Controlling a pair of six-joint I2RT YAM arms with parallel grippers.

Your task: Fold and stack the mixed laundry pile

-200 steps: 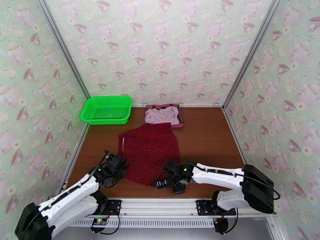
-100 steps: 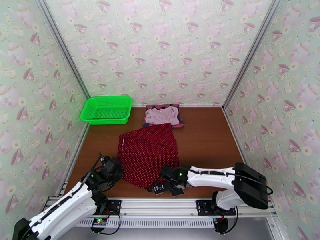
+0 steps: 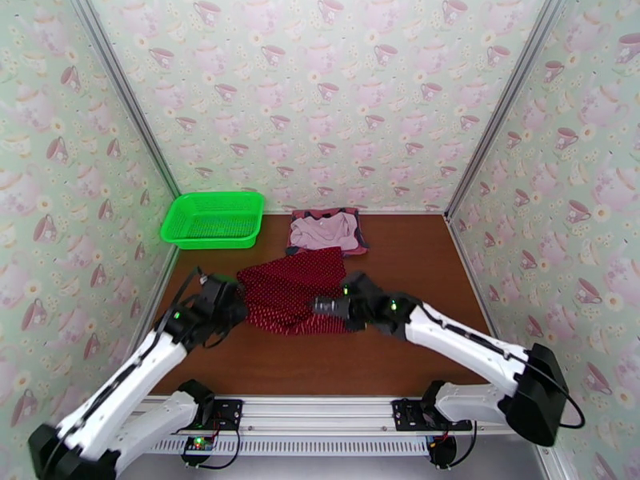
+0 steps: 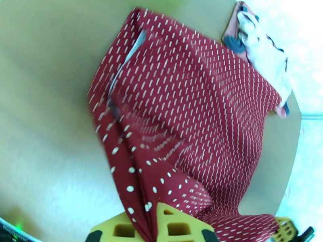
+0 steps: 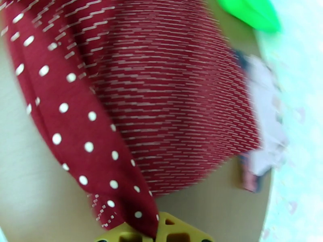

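You're pinching 1 dotted cloth (image 3: 296,286) w/ left gripper (image 3: 230,304) & right gripper (image 3: 324,306), 1 pink piece (image 3: 320,230) lying on 1 tank top (image 3: 362,238), 1 basket (image 3: 216,242).

White-shelled left arm (image 3: 136,374) and right arm (image 3: 464,342), black joints, black cables, green lights, yellow fingers (image 4: 194,224)

Readable text: none in any view.
Dark-red dotted cloth (image 3: 296,294): a white dot pattern, no lettering or label legible.
Pale garments at the back of the desk (image 3: 324,231): too small and blurred to read any print.
Wallpaper (image 3: 320,90): teacup and teapot motifs, no words.
Green basket (image 3: 214,219): plain mesh, no legible mark.
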